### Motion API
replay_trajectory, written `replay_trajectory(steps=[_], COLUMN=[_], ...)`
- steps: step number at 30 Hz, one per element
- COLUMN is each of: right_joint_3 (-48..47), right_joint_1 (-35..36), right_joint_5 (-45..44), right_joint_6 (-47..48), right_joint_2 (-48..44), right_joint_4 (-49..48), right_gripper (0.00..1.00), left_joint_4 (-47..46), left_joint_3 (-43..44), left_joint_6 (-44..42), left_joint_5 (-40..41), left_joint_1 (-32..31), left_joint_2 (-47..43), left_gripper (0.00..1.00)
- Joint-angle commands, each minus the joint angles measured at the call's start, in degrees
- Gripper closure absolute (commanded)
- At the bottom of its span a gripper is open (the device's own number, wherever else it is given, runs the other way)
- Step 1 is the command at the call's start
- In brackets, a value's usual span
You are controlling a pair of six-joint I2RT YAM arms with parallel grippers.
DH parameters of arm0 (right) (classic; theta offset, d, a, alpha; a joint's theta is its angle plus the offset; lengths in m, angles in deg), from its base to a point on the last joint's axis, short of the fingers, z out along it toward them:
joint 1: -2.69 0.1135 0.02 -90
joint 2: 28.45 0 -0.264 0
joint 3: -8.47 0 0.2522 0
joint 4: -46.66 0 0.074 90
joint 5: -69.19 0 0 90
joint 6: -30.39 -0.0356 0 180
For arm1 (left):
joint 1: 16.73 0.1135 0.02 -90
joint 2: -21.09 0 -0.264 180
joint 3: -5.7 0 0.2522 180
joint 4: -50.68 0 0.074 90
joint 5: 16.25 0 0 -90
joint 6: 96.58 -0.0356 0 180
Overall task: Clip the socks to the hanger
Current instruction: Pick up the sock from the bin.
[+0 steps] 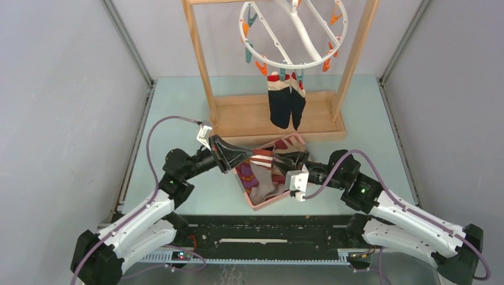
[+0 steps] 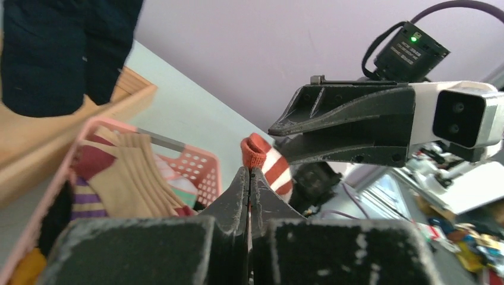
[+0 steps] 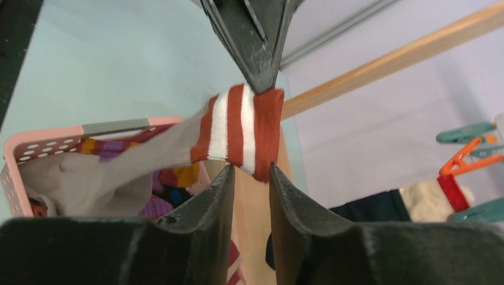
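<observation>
The striped sock (image 3: 241, 130) is hanging over the pink basket (image 1: 261, 205), on the near side of the hanger (image 1: 285, 64). The left gripper (image 2: 248, 172) is pinching its cuff, fully closed. The right gripper (image 3: 251, 172) is moving part open right beside the cuff's free corner, gripping nothing. Doing this step well is probably calling for a bite on the cuff's free corner, stretching the edge flat.

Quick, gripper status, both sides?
Left gripper: closed, pinching the cuff of the red-white striped sock.
Right gripper: open, at the same sock's cuff, not clamping it.

Pale green table (image 1: 178, 104) bears a wooden rack (image 1: 238, 117) and, nearer, a pink basket (image 1: 267, 203)
</observation>
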Motion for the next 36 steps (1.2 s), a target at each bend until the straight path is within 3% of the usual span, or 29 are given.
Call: replay_trajectory(steps=[1,6,10,16,22,28,36], right_joint_3=[0.91,1.00,1.00,1.00,0.73,-1.63,-2.57], right_joint_1=[-3.54,-8.38,-9.75,-9.59,-9.38,-8.69,-6.73], right_joint_5=[-2.99,-1.53,2.75,7.51,9.07,4.88,7.20], right_joint_6=[-10.90,-21.97,-31.28,-48.29,-64.20,-70.63,-74.14], right_joint_2=[0.00,0.34,0.00,2.76,5.34,8.75,11.06], right_joint_4=[-4.21,-4.05,-5.19,-10.52,-18.65,-18.35,-24.02], right_gripper=[0.59,0.39,0.35,0.29,0.27,0.29,0.37], left_joint_4=[0.62,-2.34,-5.27,-15.47,-15.71,-16.85,-18.17], left_joint_3=[2.95,1.64,-0.86,-5.20,-5.67,-5.44,-5.83], left_joint_6=[-8.60,-15.02,-22.11,-25.66,-27.93,-26.60,-25.30], left_joint_5=[7.27,9.53,8.57,4.33,3.74,2.17,2.11], left_joint_1=[-0.20,-0.20,-0.20,-1.32,-2.65,-3.82,-4.50], left_joint_2=[-1.51,-2.87,-4.37,-5.63,-7.19,-7.31,-7.44], left_gripper=[1.00,1.00,1.00,1.00,1.00,1.00,1.00])
